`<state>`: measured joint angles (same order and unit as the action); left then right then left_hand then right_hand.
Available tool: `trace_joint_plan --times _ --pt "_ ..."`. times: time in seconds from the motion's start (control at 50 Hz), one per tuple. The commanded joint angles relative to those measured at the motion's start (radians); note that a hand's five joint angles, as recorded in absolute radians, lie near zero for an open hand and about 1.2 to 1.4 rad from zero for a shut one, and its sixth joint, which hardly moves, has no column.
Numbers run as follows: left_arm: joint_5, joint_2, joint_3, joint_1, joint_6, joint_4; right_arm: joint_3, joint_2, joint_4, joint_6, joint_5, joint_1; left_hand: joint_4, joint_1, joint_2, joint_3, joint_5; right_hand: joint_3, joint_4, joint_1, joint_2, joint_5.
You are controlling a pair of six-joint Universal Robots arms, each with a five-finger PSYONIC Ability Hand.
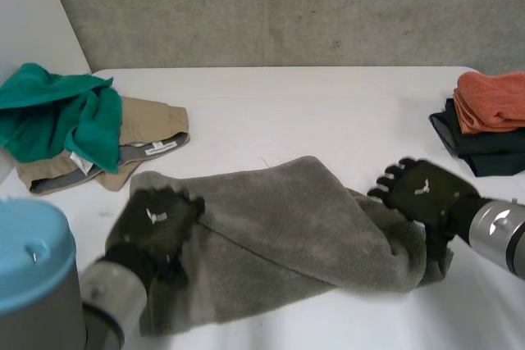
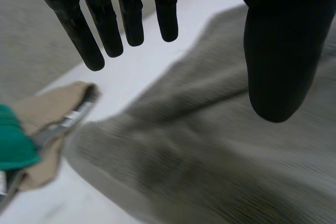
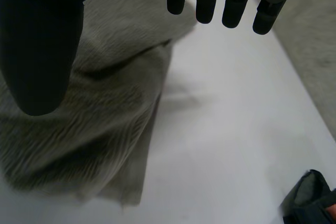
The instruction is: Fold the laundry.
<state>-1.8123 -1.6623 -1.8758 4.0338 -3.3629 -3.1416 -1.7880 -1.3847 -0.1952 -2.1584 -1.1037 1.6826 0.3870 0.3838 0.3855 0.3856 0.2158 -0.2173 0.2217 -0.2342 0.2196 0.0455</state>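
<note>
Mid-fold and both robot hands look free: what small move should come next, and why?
Probably lower both to pinch the ends of the rumpled grey terry towel. The left robot hand is over its left end, the right robot hand by its bunched right end, both straight-fingered and holding nothing; the towel lies uneven and likely needs spreading.

Left hand: fingers straight, thumb spread apart, nothing held. Under the palm is a rumpled grey towel on the white table. Beyond the towel's edge lie a beige garment with a label and a green cloth on top of it.
</note>
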Motion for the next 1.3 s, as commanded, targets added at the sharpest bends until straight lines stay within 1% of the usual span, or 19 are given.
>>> trace_joint_plan --times 0.02,0.12,0.18,0.2,0.24,0.26,0.28,0.34,0.52,0.68,0.8,0.94,1.06,1.1,1.12,1.14,1.16,1.22,1.3 --pt "0.001 0.001 -0.074 -0.087 0.002 0.097 -0.067 0.041 -0.043 0.137 0.018 -0.003 0.012 0.015 0.013 0.013 0.008 0.043 -0.047 0.060 -0.045 -0.045" --pt "0.002 -0.048 -0.098 -0.090 -0.009 0.087 -0.093 0.070 0.029 0.135 0.053 -0.004 -0.018 -0.015 -0.016 -0.016 -0.021 0.013 -0.017 0.030 -0.015 -0.016" --pt "0.001 -0.108 -0.097 -0.088 -0.053 0.080 -0.103 0.095 0.069 0.134 0.051 -0.006 0.000 0.003 0.001 0.001 -0.004 -0.117 0.112 -0.100 0.114 0.114" --pt "-0.002 -0.120 -0.095 -0.087 -0.065 0.077 -0.105 0.108 0.089 0.132 0.051 -0.006 0.014 0.017 0.016 0.016 0.011 -0.300 0.296 -0.283 0.298 0.298" --pt "-0.007 -0.152 -0.092 -0.082 -0.095 0.054 -0.105 0.118 0.105 0.130 0.053 -0.006 0.204 0.207 0.206 0.206 0.201 -0.591 0.587 -0.574 0.589 0.589" --pt "-0.010 -0.160 -0.092 -0.081 -0.101 0.042 -0.105 0.119 0.117 0.123 0.053 -0.006 0.310 0.313 0.311 0.311 0.307 -1.014 1.010 -0.997 1.012 1.012" --pt "-0.012 -0.166 -0.092 -0.079 -0.108 0.028 -0.105 0.119 0.126 0.115 0.053 -0.006 0.430 0.433 0.432 0.431 0.427 -1.177 1.173 -1.160 1.175 1.175" --pt "-0.033 -0.188 -0.089 -0.076 -0.130 -0.031 -0.105 0.116 0.154 0.069 0.054 -0.011 0.952 0.956 0.954 0.954 0.949 -1.179 1.175 -1.162 1.177 1.176" --pt "-0.142 -0.087 -0.029 -0.073 -0.175 -0.074 -0.073 -0.082 0.128 -0.052 0.051 -0.058 1.009 1.012 1.011 1.011 1.006 -1.179 1.175 -1.162 1.177 1.176" --pt "-0.124 0.137 0.046 -0.064 -0.168 -0.066 0.080 -0.234 -0.094 -0.049 0.062 -0.118 1.009 1.012 1.011 1.011 1.006 -1.179 1.175 -1.162 1.177 1.176" --pt "-0.059 0.136 0.083 -0.042 -0.167 -0.049 0.191 -0.223 -0.178 -0.043 0.068 -0.112 1.009 1.012 1.011 1.011 1.006 -1.179 1.175 -1.162 1.177 1.176" --pt "-0.019 -0.124 0.199 0.036 -0.170 -0.058 0.346 0.080 -0.072 -0.005 0.018 -0.008 1.009 1.012 1.011 1.011 1.006 -1.179 1.175 -1.162 1.177 1.176" --pt "-0.024 -0.365 0.401 0.056 -0.173 -0.071 0.492 0.321 0.065 0.008 -0.140 0.104 1.009 1.012 1.011 1.011 1.006 -1.179 1.175 -1.162 1.177 1.176" --pt "-0.024 -0.447 0.489 0.073 -0.174 -0.072 0.524 0.383 0.124 0.003 -0.177 0.118 0.626 0.630 0.628 0.628 0.623 -0.886 0.881 -0.869 0.883 0.883" --pt "-0.022 -0.468 0.513 0.079 -0.175 -0.072 0.538 0.426 0.182 -0.007 -0.201 0.130 0.512 0.515 0.513 0.513 0.508 -0.293 0.289 -0.277 0.291 0.291" --pt "-0.022 -0.487 0.536 0.083 -0.175 -0.074 0.539 0.435 0.207 -0.011 -0.212 0.135 0.403 0.406 0.405 0.404 0.400 0.009 -0.013 0.026 -0.011 -0.012" --pt "-0.022 -0.511 0.570 0.091 -0.176 -0.078 0.538 0.437 0.229 -0.012 -0.228 0.137 0.178 0.181 0.180 0.180 0.175 0.043 -0.047 0.060 -0.045 -0.045" --pt "-0.027 -0.522 0.596 0.088 -0.187 -0.077 0.515 0.434 0.266 -0.041 -0.237 0.137 -0.129 -0.125 -0.127 -0.127 -0.132 0.043 -0.047 0.060 -0.045 -0.045" --pt "-0.027 -0.469 0.537 0.079 -0.193 -0.077 0.470 0.392 0.249 -0.161 -0.235 0.111 -0.129 -0.126 -0.128 -0.128 -0.133 0.043 -0.047 0.060 -0.045 -0.045"
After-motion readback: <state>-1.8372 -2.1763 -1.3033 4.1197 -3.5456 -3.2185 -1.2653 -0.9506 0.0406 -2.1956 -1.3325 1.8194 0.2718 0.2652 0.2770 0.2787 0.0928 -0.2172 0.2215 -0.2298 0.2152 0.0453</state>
